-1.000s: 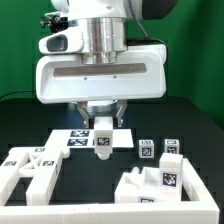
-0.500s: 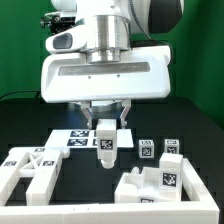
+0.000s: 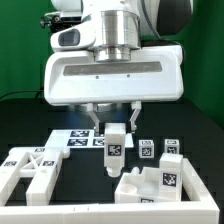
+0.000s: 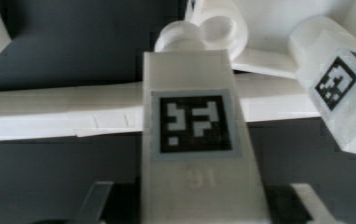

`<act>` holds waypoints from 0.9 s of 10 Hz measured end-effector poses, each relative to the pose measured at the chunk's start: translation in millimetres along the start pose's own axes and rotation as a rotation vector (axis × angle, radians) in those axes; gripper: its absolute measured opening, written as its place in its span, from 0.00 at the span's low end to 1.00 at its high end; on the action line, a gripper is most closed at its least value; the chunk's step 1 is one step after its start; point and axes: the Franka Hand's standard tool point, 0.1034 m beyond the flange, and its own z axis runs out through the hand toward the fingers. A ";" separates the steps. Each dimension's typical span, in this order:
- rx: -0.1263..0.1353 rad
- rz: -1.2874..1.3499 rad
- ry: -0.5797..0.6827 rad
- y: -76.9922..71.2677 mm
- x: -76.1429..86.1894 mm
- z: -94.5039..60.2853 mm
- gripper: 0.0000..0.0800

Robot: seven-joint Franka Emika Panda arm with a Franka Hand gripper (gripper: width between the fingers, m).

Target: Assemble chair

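My gripper is shut on a chunky white chair post with a marker tag on its face and holds it upright just above the black table. In the wrist view the post fills the middle between my fingers. A white slotted chair piece with a tag lies below and to the exterior view's right of the post. It shows in the wrist view as a tagged block beside a long white part. A cross-braced frame lies at the exterior view's left.
The marker board lies flat behind the held post. Two small tagged white blocks stand at the back on the exterior view's right. A green wall rises behind the table.
My gripper has carried the post toward the exterior view's right and slightly lower, from over the marker board toward the slotted piece.
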 end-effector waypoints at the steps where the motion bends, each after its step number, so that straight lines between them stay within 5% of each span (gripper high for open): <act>1: -0.027 -0.008 0.104 5.2 4.1 -1.5 0.36; 9: -0.018 -0.015 0.097 -17.3 -9.6 18.3 0.36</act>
